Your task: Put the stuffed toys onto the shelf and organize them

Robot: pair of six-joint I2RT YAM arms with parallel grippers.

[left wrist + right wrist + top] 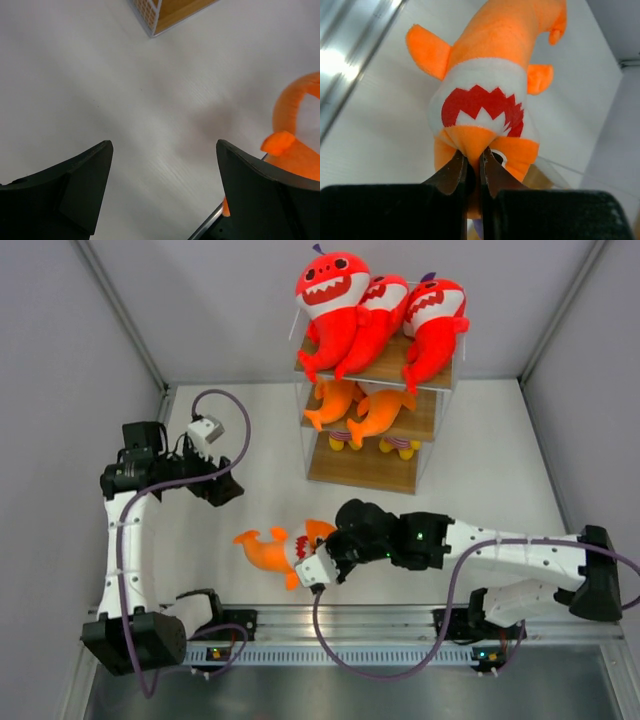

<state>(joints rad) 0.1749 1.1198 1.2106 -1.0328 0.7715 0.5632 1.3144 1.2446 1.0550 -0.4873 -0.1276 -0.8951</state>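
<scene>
The shelf (432, 405) stands at the back centre. Three red shark plushes (378, 310) lie on its top board and two orange fish plushes (362, 407) on the middle board. A third orange fish plush (272, 547) with a red and white toothy mouth (482, 107) is in front of the shelf, near the front rail. My right gripper (322, 558) is shut on its snout (472, 141) and pinches the orange fabric (472, 141). My left gripper (218, 490) is open and empty to the left, over bare table (160, 150). The fish's tail (295, 145) shows at its right.
A metal rail (400, 618) runs along the near edge behind the arm bases. Grey walls enclose the table on the left, right and back. A corner of the shelf's bottom board (160, 15) shows at the top of the left wrist view.
</scene>
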